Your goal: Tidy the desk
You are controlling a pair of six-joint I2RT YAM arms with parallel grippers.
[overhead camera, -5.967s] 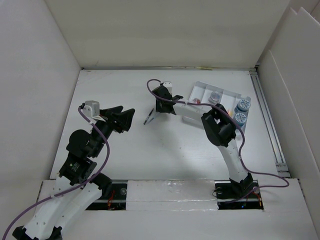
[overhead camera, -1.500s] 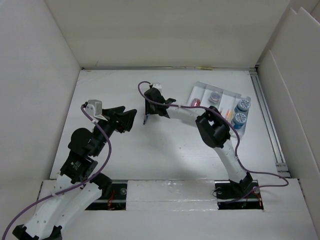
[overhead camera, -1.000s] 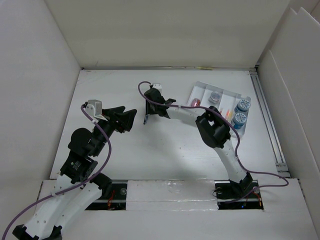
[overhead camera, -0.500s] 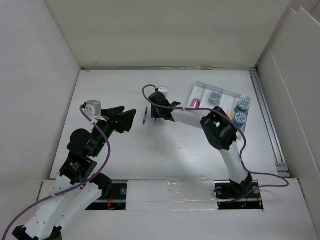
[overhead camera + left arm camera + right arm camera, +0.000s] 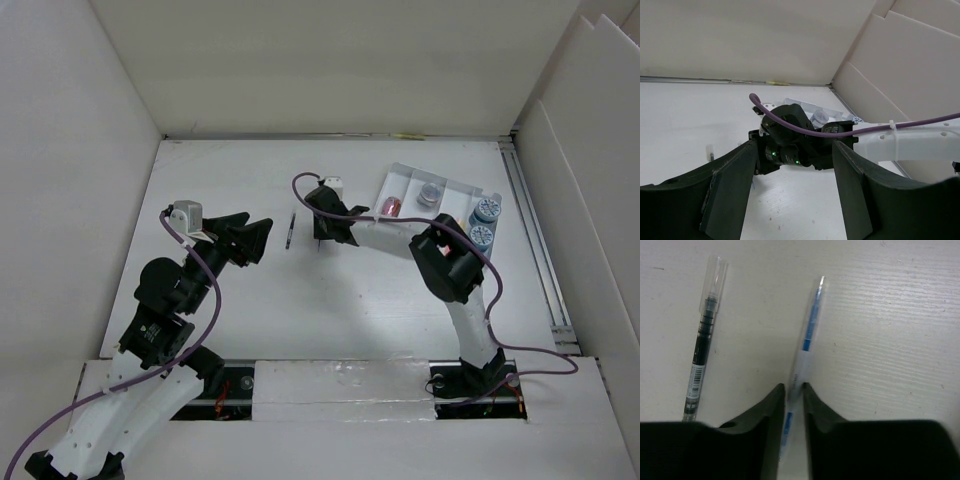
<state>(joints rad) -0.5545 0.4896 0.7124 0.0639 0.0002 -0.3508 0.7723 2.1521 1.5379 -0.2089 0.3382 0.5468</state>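
Note:
On the white desk (image 5: 330,300) my right gripper (image 5: 322,233) points down and is shut on a clear pen with blue ink (image 5: 810,330), its jaws (image 5: 793,387) pinching the barrel close above the surface. A clear pen with black ink (image 5: 702,347) lies loose just left of it; it also shows in the top view (image 5: 290,230). The blue pen is hidden under the gripper in the top view. My left gripper (image 5: 255,238) is open and empty, held above the desk left of the black pen, facing the right wrist (image 5: 790,145).
A small white compartmented tray (image 5: 405,176) stands at the back right, holding a pink item (image 5: 390,206), a grey round item (image 5: 431,192) and two blue spools (image 5: 484,222). White panel walls bound the desk on the left, back and right.
My right gripper has moved right, away from the black pen, which now lies free on the desk. The left arm has barely moved.

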